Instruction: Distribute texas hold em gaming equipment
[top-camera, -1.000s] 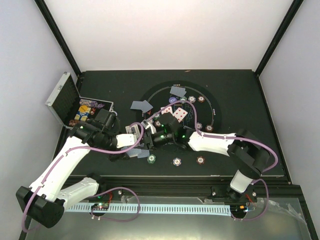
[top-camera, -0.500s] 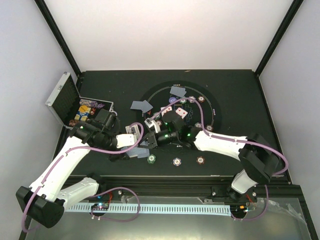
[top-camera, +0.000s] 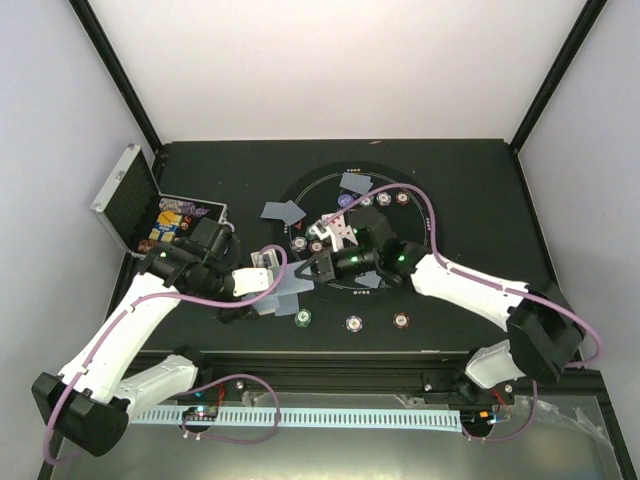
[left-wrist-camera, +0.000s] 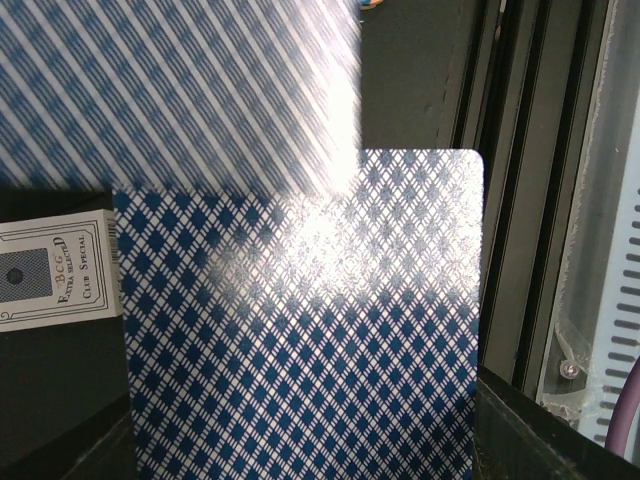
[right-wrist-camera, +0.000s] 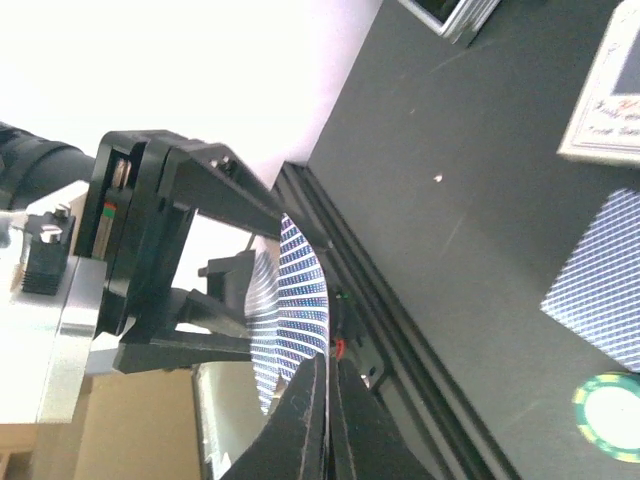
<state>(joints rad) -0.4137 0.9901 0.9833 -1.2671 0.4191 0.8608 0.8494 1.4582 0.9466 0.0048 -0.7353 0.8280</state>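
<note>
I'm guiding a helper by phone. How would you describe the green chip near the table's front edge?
Find the round black mat. Between it and the table's near edge, three chips lie in a row. The green chip is the leftmost, and the only green one there.

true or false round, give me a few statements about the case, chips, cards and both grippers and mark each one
1. The silver case stands open at the left side of the table. True.
2. The green chip lies on the round mat. False: it lies off the mat, near the table's front edge.
3. The left gripper is empty. False: it holds playing cards.
4. The right gripper has its jaws pinched on the edge of those cards. True.
5. A card box lies on the table beside the held cards. True.
</note>
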